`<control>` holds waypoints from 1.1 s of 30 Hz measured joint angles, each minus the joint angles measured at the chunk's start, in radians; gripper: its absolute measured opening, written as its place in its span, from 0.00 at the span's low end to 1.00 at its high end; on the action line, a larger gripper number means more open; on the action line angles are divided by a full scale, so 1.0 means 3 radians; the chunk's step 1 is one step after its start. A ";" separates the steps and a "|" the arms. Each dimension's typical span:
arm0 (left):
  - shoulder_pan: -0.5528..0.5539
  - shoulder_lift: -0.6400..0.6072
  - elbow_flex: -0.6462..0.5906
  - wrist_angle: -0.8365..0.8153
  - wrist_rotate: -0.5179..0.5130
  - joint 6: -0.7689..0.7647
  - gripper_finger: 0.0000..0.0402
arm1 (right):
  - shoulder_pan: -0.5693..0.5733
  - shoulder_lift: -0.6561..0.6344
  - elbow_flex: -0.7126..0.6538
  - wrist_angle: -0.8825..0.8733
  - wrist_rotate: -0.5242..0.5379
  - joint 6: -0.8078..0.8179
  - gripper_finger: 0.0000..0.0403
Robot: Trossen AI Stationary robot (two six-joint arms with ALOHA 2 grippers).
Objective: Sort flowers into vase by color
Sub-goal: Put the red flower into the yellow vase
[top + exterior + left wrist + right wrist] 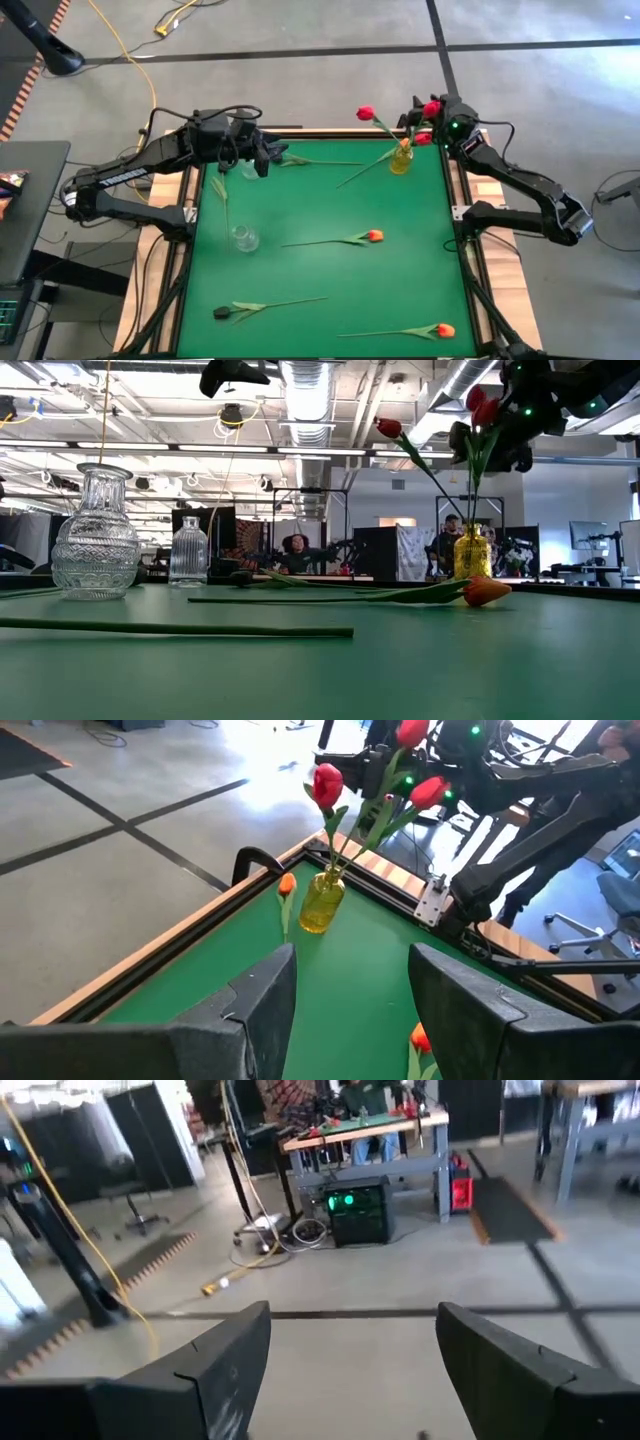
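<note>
Light comes from long ceiling fixtures (305, 390) seen in the low view, bright enough to wash out to white, and it falls evenly on the green table (320, 270), where shadows are faint and soft. Through the left wrist view the concrete floor (190, 775) beyond the far table edge glares pale around the yellow vase (322, 902). The right wrist view is soft with blur in the background, its near dark fingers (215, 1365) sharp.

Yellow cable (128, 40) on floor; seated person (296, 550) behind
</note>
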 joint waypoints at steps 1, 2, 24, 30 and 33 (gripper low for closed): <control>-0.0001 0.0000 0.0000 0.0000 0.0000 -0.0007 0.45 | 0.0000 0.0000 0.0000 -0.0019 -0.0001 0.0124 0.77; 0.0000 0.0000 0.0000 0.0000 0.0000 -0.0013 0.45 | 0.0000 0.0000 0.0000 -0.0040 -0.0001 0.0257 0.77; -0.0001 0.0000 0.0000 -0.0001 0.0000 -0.0018 0.45 | -0.0019 0.0001 0.0000 -0.0415 -0.0017 0.1140 0.77; -0.0001 0.0000 0.0000 0.0000 0.0000 -0.0015 0.45 | -0.0022 0.0001 0.0000 -0.0393 -0.0009 0.0381 0.77; -0.0001 0.0000 0.0000 -0.0001 0.0000 -0.0014 0.45 | -0.0022 0.0001 0.0000 -0.0390 -0.0009 0.0077 0.77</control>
